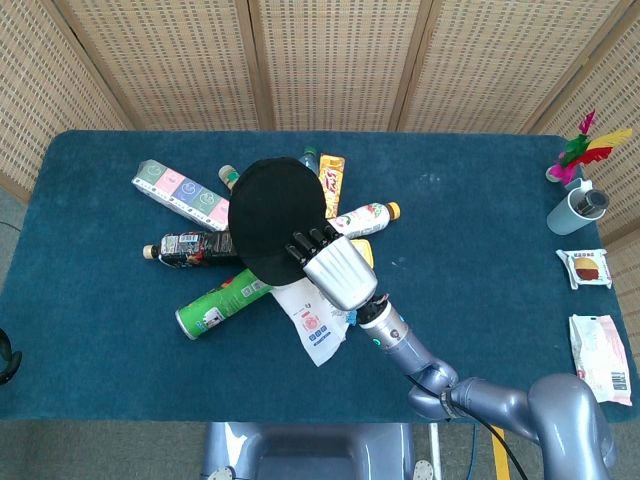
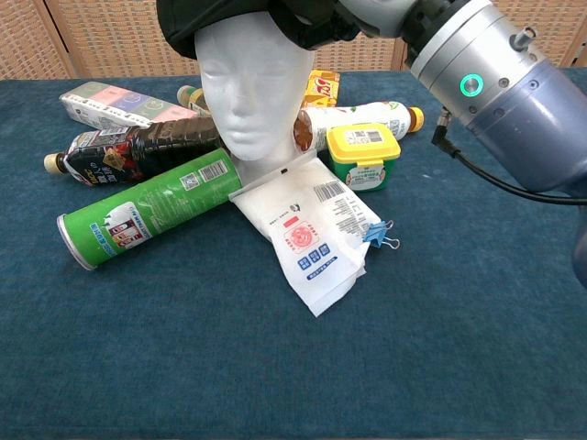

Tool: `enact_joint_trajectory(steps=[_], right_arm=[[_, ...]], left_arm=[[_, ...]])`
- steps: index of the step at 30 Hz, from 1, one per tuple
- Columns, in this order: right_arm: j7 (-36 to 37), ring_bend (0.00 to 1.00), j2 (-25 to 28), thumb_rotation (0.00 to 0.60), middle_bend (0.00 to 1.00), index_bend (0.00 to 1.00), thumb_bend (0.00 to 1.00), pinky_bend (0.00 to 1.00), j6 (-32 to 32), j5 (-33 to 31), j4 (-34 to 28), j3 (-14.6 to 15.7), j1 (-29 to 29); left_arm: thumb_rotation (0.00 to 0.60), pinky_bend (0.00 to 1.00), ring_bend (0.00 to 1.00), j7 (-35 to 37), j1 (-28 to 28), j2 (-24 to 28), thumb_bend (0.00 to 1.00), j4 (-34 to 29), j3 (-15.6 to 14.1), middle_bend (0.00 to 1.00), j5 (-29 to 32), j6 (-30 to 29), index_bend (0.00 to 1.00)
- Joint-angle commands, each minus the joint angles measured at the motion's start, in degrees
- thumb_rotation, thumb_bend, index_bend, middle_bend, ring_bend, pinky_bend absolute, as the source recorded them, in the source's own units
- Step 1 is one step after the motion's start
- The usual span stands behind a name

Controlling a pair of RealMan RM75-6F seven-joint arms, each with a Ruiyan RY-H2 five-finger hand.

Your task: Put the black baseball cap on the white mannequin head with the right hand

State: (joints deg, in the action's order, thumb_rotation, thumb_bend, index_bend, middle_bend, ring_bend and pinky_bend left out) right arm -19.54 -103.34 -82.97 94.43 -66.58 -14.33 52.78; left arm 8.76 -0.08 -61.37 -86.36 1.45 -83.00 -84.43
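Pretty much there imo: the black baseball cap (image 1: 272,214) is sitting on top of the white mannequin head (image 2: 253,84), with the right hand (image 1: 334,270) gripping its near edge, so what's left is seating it and letting go.

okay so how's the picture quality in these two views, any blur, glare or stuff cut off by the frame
Head view: evenly lit, sharp, no obvious glare; the black cap reads as a flat dark blob with little detail, hiding the mannequin head. Chest view: the mannequin head is sharp, but the cap and right hand are cropped by the top edge, and the near forearm looms large.
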Motion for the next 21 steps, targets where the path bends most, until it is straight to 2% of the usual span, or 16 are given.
enact_joint_trajectory(steps=[1, 9, 21], right_arm=[[-0.9, 0.57, -0.1, 0.600, 0.49, 0.61, 1.00, 0.70, 0.7, -0.3, -0.6, -0.5, 0.4], [-2.6, 0.57, -0.3, 0.600, 0.49, 0.61, 1.00, 0.70, 1.8, -0.7, -2.0, -1.3, 0.8], [-3.4, 0.57, -0.2, 0.600, 0.49, 0.61, 1.00, 0.70, 1.2, -0.1, -3.7, -0.2, -0.6]], left_arm=[[0.600, 0.33, 0.39, 0.1, 0.0, -0.1, 0.34, 0.1, 0.0, 0.52, 0.0, -0.1, 0.66], [0.600, 0.33, 0.39, 0.5, 0.1, -0.1, 0.34, 0.5, -0.1, 0.52, 0.0, -0.1, 0.66], [0.600, 0.33, 0.39, 0.5, 0.1, 0.0, 0.34, 0.4, -0.1, 0.52, -0.2, -0.3, 0.66]])
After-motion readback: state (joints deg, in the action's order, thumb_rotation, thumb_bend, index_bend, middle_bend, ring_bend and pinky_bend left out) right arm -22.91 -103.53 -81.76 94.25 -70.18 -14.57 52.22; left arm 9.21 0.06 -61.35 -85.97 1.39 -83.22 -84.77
